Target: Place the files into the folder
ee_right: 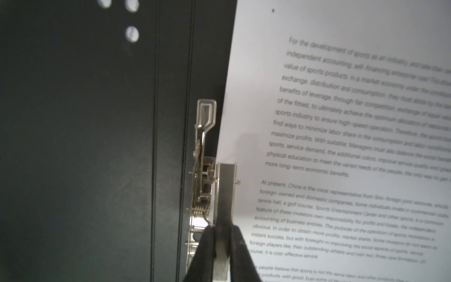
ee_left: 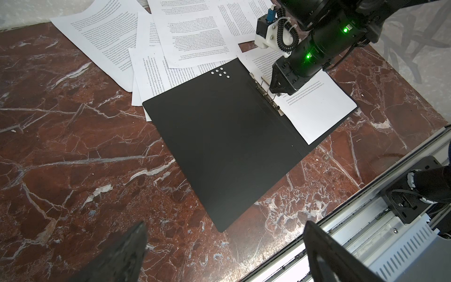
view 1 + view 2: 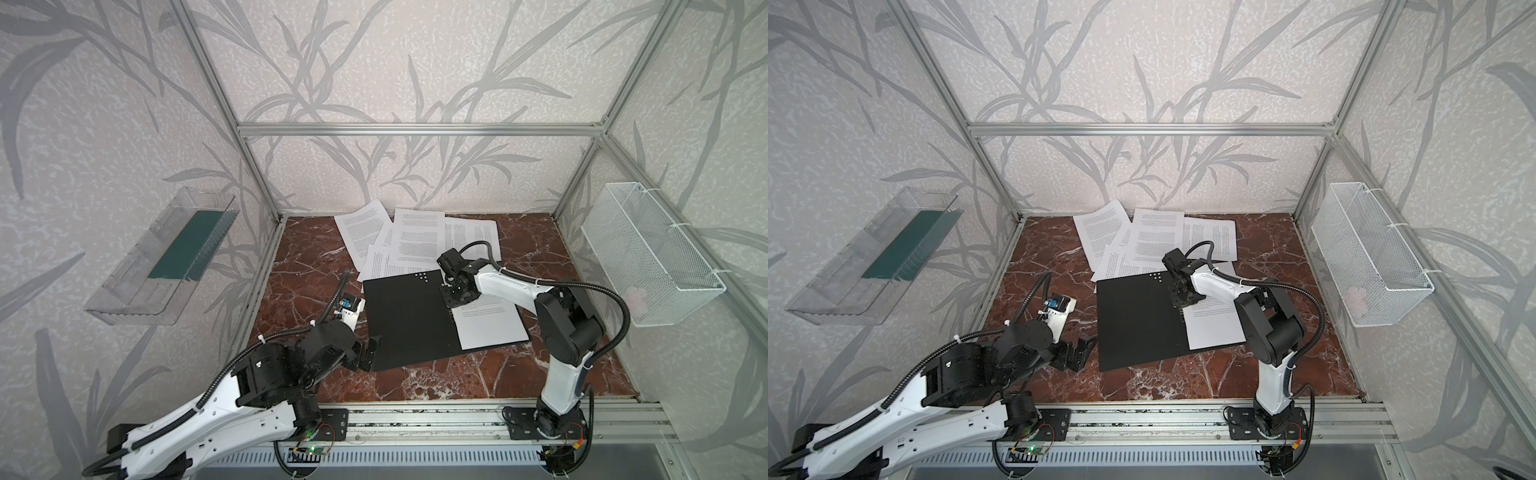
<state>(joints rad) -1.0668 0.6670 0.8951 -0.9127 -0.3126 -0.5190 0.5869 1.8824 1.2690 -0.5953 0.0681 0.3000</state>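
The folder (image 3: 407, 320) (image 3: 1138, 320) (image 2: 219, 136) lies open and flat on the marble table, black inside facing up. One printed sheet (image 3: 490, 328) (image 1: 341, 122) rests on its right half. Several more files (image 3: 415, 237) (image 3: 1154, 237) (image 2: 185, 36) lie fanned out behind it. My right gripper (image 3: 450, 301) (image 1: 223, 228) points down at the spine and is shut on the flat bar (image 1: 225, 190) of the metal clip (image 2: 266, 92). My left gripper (image 3: 370, 351) (image 2: 225, 234) hovers open and holding nothing at the folder's near left corner.
A clear plastic tray with a green base (image 3: 166, 257) hangs on the left wall. A white wire mesh basket (image 3: 648, 253) hangs on the right wall. An aluminium rail (image 3: 415, 419) runs along the table's front edge, carrying both arm bases.
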